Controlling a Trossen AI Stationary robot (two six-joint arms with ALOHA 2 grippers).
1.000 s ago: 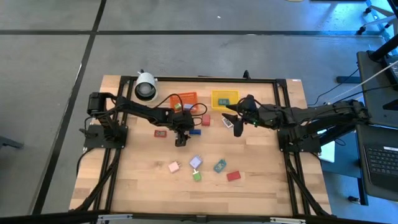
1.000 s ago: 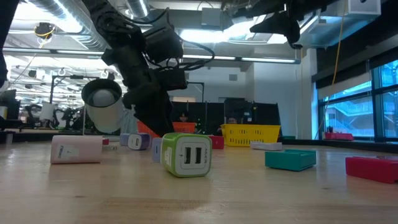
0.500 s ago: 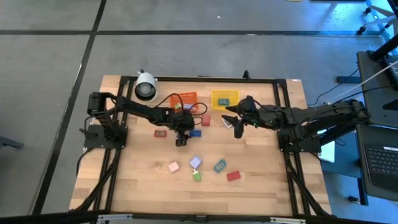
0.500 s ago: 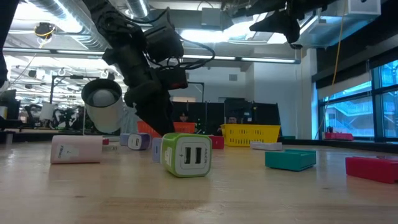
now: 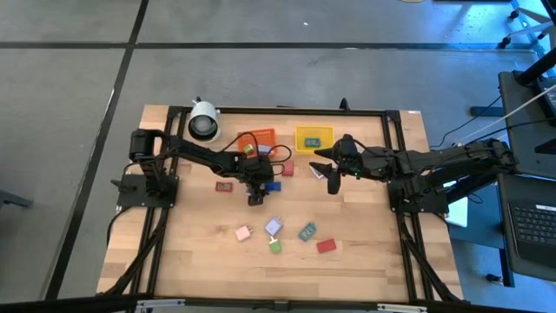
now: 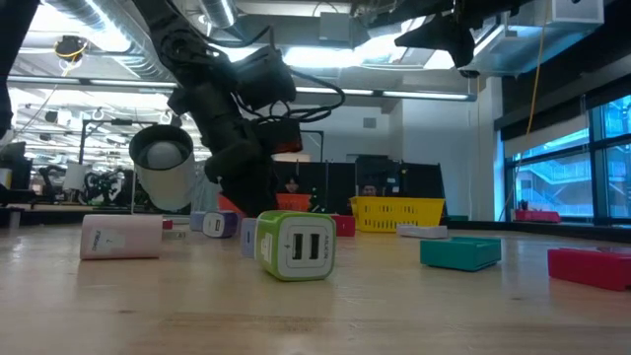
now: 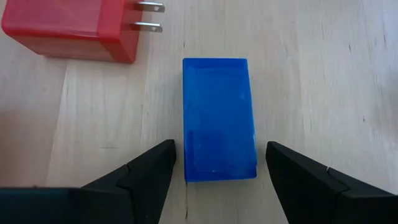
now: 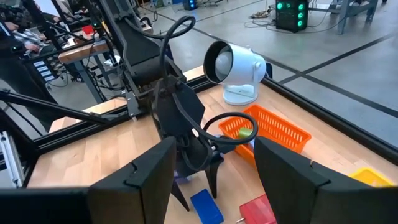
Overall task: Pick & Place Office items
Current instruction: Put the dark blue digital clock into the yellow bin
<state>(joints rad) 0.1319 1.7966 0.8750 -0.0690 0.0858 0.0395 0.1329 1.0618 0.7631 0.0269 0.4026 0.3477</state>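
Note:
A blue block [image 7: 219, 118] lies flat on the wooden table [image 5: 191, 252], next to a red plug block [image 7: 68, 28]. My left gripper [image 7: 221, 168] slants down over the blue block's near end, open, one finger at each long side and neither touching it. From above, the gripper [image 5: 261, 188] sits just left of the block [image 5: 273, 184]. My right gripper [image 5: 326, 172] hangs open and high near the yellow bin [image 5: 313, 137], nothing between its fingers [image 8: 149, 168].
An orange bin [image 5: 258, 139] and a white camera-like cylinder [image 5: 204, 120] stand at the far edge. Pink [image 5: 243, 232], lilac [image 5: 274, 227], green [image 5: 275, 247], teal [image 5: 307, 232] and red [image 5: 327, 246] blocks lie nearer the front. Another red block [image 5: 224, 185] lies left of my left gripper.
My left gripper has sunk a little toward the blue block, its fingers still apart. The blocks have not moved.

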